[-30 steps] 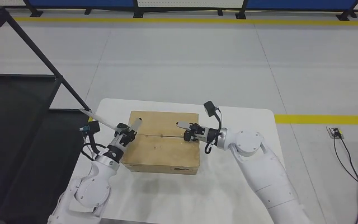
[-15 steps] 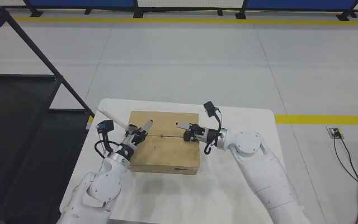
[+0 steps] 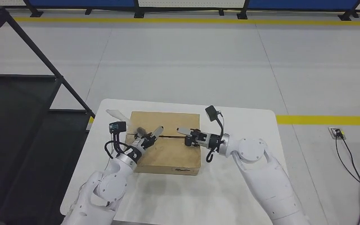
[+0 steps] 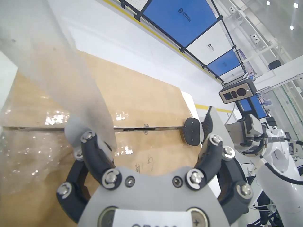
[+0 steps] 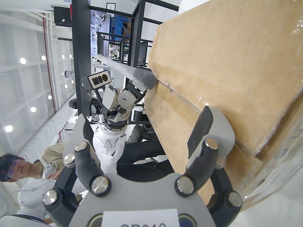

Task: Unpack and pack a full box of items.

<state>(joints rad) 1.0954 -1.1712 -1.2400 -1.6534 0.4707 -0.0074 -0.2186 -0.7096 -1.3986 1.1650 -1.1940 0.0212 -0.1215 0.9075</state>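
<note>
A closed cardboard box lies on the white table, its two top flaps meeting at a middle seam. My left gripper hovers over the seam's left half, open; a strip of clear tape clings to one of its fingers and trails away past the box's left end. My right gripper sits at the seam's right end, open, one finger lying against the box top. From the right wrist, the left gripper and tape show.
Crumpled clear tape still covers part of the box top near the left gripper. A black metal frame stands off the table's left side. Bare table lies right of the box and along its front.
My left gripper has travelled right along the box top toward the middle of the seam, dragging the tape strip with it. The right gripper has barely shifted.
</note>
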